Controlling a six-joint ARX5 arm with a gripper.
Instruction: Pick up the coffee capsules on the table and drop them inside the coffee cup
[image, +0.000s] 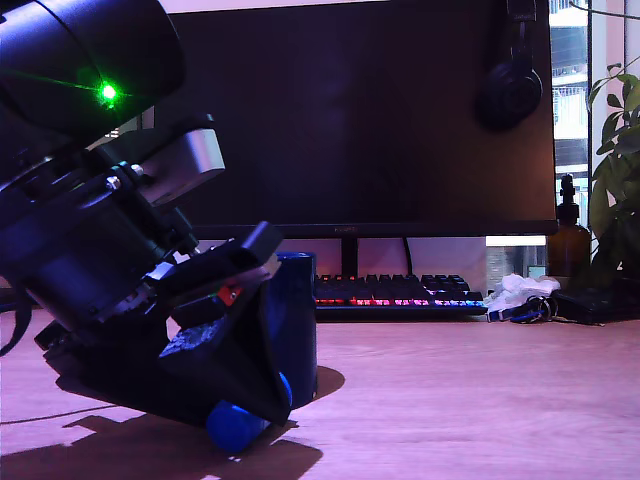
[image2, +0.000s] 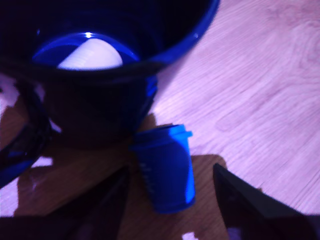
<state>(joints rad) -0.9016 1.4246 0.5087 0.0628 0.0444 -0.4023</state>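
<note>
My claw (image2: 170, 210) is down at the table (image2: 260, 100), about half open, with the blue capsule (image2: 167, 167) lying on its side between my two fingers (image2: 245, 210); in the wrist view there is a clear gap on each side of it, so I have hold of nothing. That view also looks down into the cup (image2: 125, 65), which stands just beyond the capsule, and shows the white capsule (image2: 90, 56) resting at its bottom. The exterior view shows none of that interior: there the cup (image: 292, 320) is a dark cylinder mostly hidden behind my arm, and the blue capsule (image: 237, 425) shows only as a rounded blue end poking out under my claw (image: 245, 405) near the table (image: 480, 400). I cannot tell from that side how far the fingers stand apart. What the exterior view adds is the background: a big dark monitor (image: 370, 120), a lit keyboard (image: 395, 292) beneath it, a brown bottle (image: 568, 240) and a leafy plant (image: 618, 170) at that view's right.
</note>
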